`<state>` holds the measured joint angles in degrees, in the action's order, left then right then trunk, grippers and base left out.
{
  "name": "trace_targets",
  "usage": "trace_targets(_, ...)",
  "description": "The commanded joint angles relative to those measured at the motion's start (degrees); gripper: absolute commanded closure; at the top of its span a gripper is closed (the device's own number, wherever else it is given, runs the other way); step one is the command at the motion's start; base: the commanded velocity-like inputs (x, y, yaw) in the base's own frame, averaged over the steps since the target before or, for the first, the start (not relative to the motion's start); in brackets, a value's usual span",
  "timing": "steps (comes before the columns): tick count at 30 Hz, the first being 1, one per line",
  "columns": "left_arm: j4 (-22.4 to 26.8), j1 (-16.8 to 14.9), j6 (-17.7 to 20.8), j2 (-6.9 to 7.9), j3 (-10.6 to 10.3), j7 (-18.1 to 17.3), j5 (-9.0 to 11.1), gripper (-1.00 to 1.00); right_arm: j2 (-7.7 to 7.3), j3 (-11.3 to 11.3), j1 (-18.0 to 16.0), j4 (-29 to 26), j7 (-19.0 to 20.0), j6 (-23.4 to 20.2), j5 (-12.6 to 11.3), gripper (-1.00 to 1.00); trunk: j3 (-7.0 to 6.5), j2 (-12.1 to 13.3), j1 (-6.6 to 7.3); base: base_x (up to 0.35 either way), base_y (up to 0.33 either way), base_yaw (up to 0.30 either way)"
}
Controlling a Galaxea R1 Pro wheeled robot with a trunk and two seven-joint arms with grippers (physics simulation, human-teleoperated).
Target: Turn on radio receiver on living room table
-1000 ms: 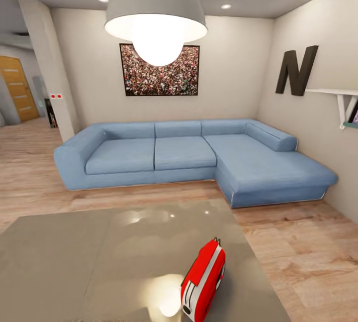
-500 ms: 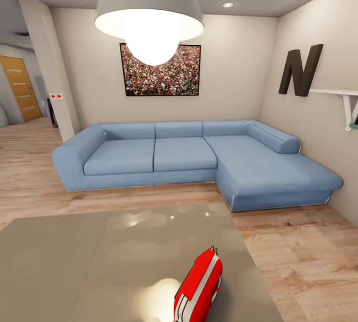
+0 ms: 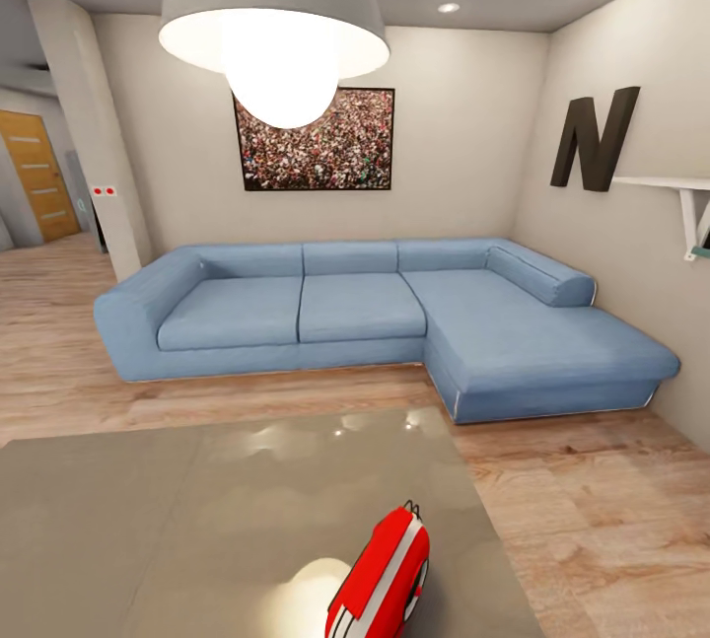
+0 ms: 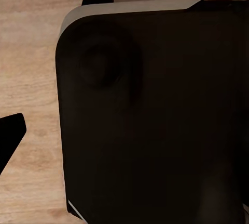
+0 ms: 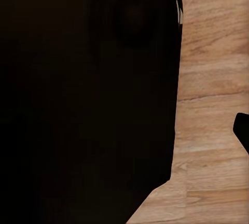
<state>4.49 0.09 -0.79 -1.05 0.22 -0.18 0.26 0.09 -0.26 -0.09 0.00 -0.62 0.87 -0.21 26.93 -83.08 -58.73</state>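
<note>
Here is the living room: the radio receiver (image 3: 383, 579) sits on the table (image 3: 148, 510), right at the near edge of the head view, toward the table's right side and partly cut off by the frame. It is a small bright-red rounded box with a white band running along its edge and a thin wire handle poking up at its far end; its dial and grille are not readable from this angle. The glossy grey-taupe tabletop throws back the glow of the big white pendant lamp (image 3: 273, 22). Behind stands the blue L-shaped sofa (image 3: 375, 322) on light wood floor (image 3: 592, 510), a crowd photo (image 3: 316, 140) above it. Both wrist views catch dark robot bodywork over floorboards; whether either gripper is open or closed, I cannot tell.
</note>
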Motion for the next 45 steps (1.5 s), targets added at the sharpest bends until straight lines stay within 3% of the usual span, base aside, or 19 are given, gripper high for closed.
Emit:
trace_targets(1, 0.02, 0.00, 0.00, 0.00, 0.01, 0.00, 0.00, -1.00, 0.00, 0.00, 0.00, 0.00, 0.00, -0.02, -0.01, -1.00, 0.00, 0.00, 0.00, 0.003, -0.004, 0.000)
trace_targets(13, -0.01, 0.00, 0.01, -0.08, 0.04, 0.00, 0.00, -1.00, -0.02, 0.13, 0.00, 0.00, 0.13, -0.01, 0.08, -1.00, 0.01, 0.00, 0.00, 0.000, -0.001, 0.005)
trace_targets(34, -0.01, 0.00, 0.01, -0.09, 0.04, 0.00, -0.07, -1.00, -0.04, 0.62, 0.00, 0.00, 0.37, 0.05, 0.35, -1.00, 0.55, 0.00, 0.00, 0.002, -0.002, 0.125)
trace_targets(45, -0.01, 0.00, 0.00, -0.08, -0.05, 0.00, -0.32, -1.00, 0.00, 0.61, 0.00, 0.00, 0.35, 0.06, 0.30, -1.00, 0.55, 0.00, 0.00, 0.111, -0.143, 0.001)
